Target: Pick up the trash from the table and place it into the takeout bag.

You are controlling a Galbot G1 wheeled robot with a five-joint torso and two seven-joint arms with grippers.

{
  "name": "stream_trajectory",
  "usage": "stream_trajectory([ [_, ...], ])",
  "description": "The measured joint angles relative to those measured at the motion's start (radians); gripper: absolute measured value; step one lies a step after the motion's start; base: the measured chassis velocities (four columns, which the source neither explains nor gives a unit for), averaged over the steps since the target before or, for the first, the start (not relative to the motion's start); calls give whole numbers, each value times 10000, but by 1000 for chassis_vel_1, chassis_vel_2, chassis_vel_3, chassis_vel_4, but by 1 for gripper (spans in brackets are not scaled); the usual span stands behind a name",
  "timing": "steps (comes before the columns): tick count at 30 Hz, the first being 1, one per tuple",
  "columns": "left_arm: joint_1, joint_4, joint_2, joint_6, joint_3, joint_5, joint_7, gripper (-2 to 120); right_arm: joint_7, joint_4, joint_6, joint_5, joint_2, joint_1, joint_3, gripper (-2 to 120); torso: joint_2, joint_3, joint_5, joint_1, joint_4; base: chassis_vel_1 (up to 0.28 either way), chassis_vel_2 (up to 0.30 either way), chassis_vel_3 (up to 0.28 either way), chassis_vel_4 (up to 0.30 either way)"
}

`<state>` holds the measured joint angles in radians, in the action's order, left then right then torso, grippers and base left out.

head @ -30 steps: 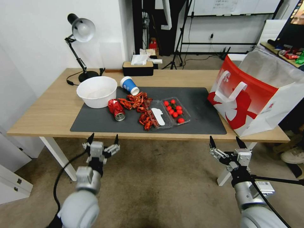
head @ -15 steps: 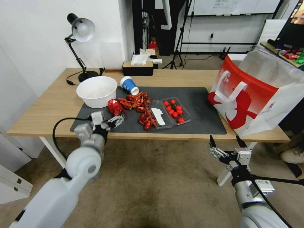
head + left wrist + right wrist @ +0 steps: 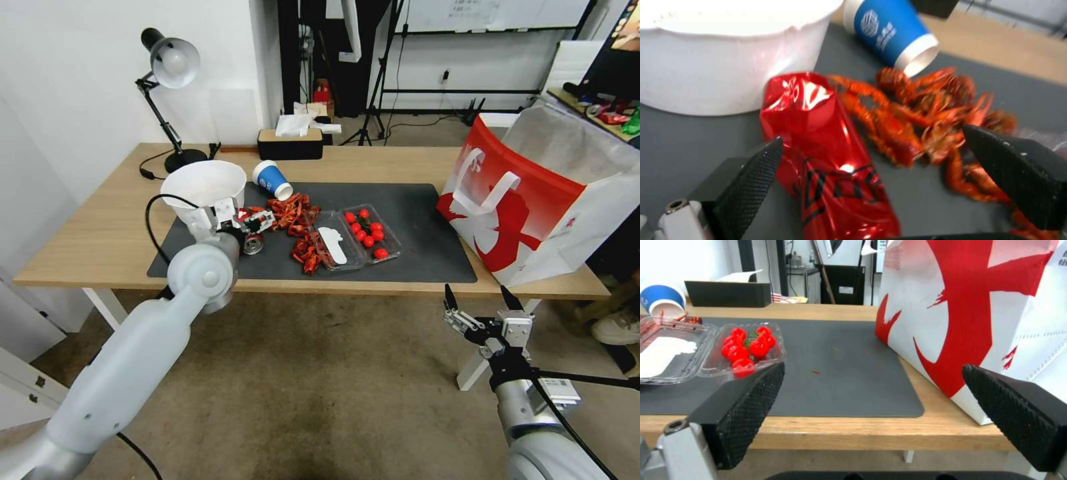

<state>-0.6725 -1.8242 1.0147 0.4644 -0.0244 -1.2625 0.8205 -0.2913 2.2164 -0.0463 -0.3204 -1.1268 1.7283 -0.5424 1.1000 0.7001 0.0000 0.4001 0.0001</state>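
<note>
A long light-wood table (image 3: 100,233) on white legs carries a dark grey mat (image 3: 413,220), matte and rectangular; behind it stand a black desk lamp (image 3: 170,67) and a tissue box (image 3: 291,143) against a white wall; the floor is mottled brown carpet. The left gripper (image 3: 876,153) hovers over the mat with its 2 knurled black fingers spread wide around the dented, glossy red can (image 3: 826,156), which lies beside the big white bowl (image 3: 200,183); a blue paper cup (image 3: 272,179) lies tipped over near red crayfish shells (image 3: 293,213); a clear tomato tray (image 3: 363,237) follows; the boxy red-and-white takeout bag (image 3: 533,200) stands at the table's right end. The right gripper (image 3: 483,313) hangs open in front of the table edge.
</note>
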Motion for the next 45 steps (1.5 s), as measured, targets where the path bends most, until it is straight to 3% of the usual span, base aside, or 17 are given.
stream_trajectory([
  [11, 798, 981, 139, 618, 600, -244, 693, 100, -14, -105, 33, 0, -45, -46, -3, 100, 0, -1, 0, 0, -2, 0, 0, 0, 0],
  [20, 768, 1103, 99, 732, 700, -466, 934, 99, -19, -107, 33, 0, -34, -11, -27, 100, 0, -1, 0, 0, 0, 0, 0, 0, 0],
  [31, 1005, 1168, 77, 787, 1034, -897, 1435, 62, -28, -51, 33, -1, -13, 54, -14, 100, 0, -2, 2, 0, 0, 0, 0, 0, 0],
  [33, 1012, 1174, 77, 785, 1041, -905, 1441, 60, -28, -49, 33, -1, -12, 56, -13, 100, 0, -2, 2, -2, 0, 0, 0, 0, 0],
  [37, 1049, 1184, 78, 720, 1088, -1020, 1538, 42, -28, -47, 28, -5, -19, 88, -6, 100, 1, -3, 1, -2, -4, 0, 0, 0, 0],
  [45, 733, 603, -73, 675, 881, -953, 1628, 35, -27, -47, 26, -11, -32, 103, 1, 100, 0, 0, -4, -2, 0, 0, 0, 0, 0],
])
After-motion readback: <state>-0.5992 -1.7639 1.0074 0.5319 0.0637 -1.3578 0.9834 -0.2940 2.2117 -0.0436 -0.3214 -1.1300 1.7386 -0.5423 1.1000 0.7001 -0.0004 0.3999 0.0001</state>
